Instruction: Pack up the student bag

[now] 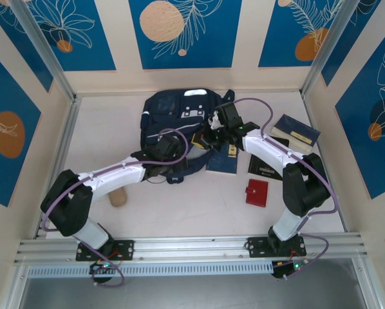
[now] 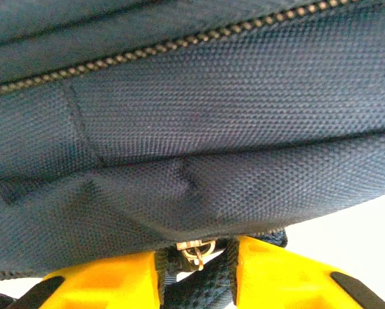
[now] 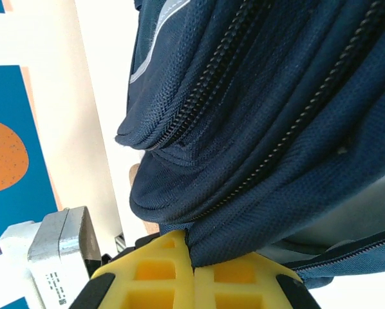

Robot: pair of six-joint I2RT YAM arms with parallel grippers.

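**Bag gripped on two sides, main zip already open**

Right end effector (image 3: pixel 192 254): jaws fully together, pinching a fold of the student bag (image 1: pixel 176 112) on its right flank.

Left end effector (image 2: pixel 196 257): jaws narrow but not fully together. Dark webbing from the bag's near edge fills the gap, and a small metal zip pull (image 2: pixel 196 250) sits right at my tips. I read this as a grip on the webbing. I can't confirm I have the pull itself.

The bag lies flat at the middle of the counter's (image 1: pixel 179 215) far edge, front pocket up.

Step, my read: opening the bag. One zip in my right wrist view is parted, with the grey lining showing, but the loose items lie outside on the counter, so packing proper hasn't started.

Next move calls for:
- right as the anchor on the flank
- left getting a positive hold on the pull and running it along the track
- tension between the two grips first, since the fabric is slack and will likely bunch

Count:
- student bag: 1
- navy booklets with gold labels: 3
  - middle booklet (image 1: pixel 221 161), just beside the bag's near-right corner
  - dark booklet (image 1: pixel 264 167), next to it toward the right edge
  - right-edge booklet (image 1: pixel 297 129), lying on a pale book (image 1: pixel 279 134)
- pale book: 1
- red wallet (image 1: pixel 257 192): 1, right half, between the booklets and the near edge
- tan roll (image 1: pixel 118 197): 1, toward the near-left corner, beside my left arm
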